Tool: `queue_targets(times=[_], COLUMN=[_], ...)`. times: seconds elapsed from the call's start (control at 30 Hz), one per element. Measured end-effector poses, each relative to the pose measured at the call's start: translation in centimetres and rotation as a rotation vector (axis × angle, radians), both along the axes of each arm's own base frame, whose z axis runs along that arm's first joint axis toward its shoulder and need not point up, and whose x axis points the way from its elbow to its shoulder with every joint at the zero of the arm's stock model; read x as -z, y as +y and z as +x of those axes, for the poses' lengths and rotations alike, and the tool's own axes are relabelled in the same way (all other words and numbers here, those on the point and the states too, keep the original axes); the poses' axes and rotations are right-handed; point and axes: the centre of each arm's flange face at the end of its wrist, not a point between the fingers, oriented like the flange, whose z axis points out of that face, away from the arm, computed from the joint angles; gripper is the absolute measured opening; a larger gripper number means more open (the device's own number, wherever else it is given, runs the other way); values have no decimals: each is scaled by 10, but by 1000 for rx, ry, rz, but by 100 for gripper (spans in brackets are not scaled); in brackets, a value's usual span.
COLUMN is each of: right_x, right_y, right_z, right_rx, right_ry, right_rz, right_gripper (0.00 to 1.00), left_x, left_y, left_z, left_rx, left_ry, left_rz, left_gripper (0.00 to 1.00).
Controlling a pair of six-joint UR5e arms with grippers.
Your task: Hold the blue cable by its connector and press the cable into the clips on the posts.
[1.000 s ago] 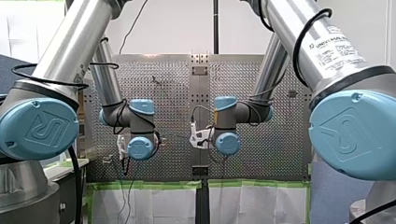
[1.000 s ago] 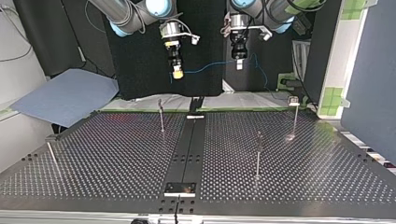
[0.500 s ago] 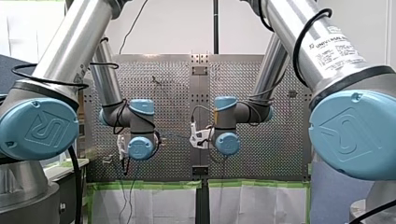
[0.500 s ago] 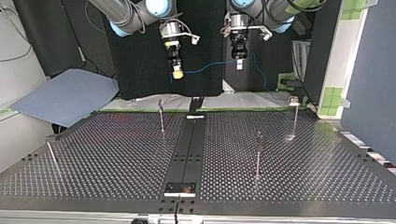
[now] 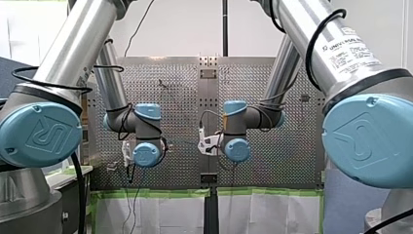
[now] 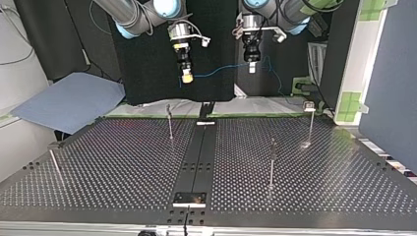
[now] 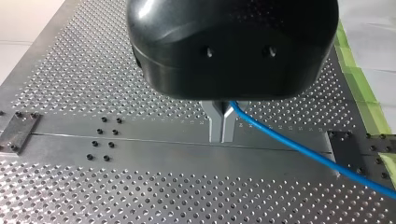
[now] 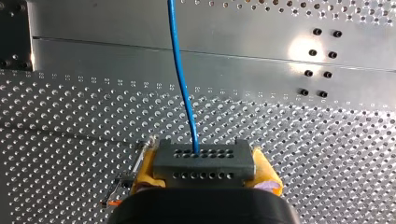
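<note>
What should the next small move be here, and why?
Probably lower both claws together toward the table. The right claw grips the connector and the left claw pinches the cable, which hangs between them high above the posts, so none of it sits in a clip yet.

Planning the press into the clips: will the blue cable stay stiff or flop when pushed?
Probably floppy: the blue cable hangs in a loose curve along its held span. Likely light, being so thin. The connector looks rigid, so a firmer handle.
</note>
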Motion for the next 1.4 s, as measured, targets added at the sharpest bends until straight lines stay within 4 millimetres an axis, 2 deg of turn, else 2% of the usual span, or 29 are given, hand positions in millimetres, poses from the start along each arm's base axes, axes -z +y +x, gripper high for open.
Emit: queue_targets(times=[0.47,0.9,1.1,1.4], right_x=[1,63,70,67], right_y=[1,27,32,30], right_z=[0,-19,-25,-25], right_rx=[0,46,48,57], right_ry=[2,176,218,219], right_rz=[1,144,181,184], right_gripper=[0,0,0,0], left_x=[2,50,56,55], left_y=[2,21,23,23], left_z=[-1,-13,-15,-15], left_rx=[0,-5,-3,-6], left_ry=[10,196,214,218], left_rz=[10,219,240,251], left_gripper=[0,0,0,0])
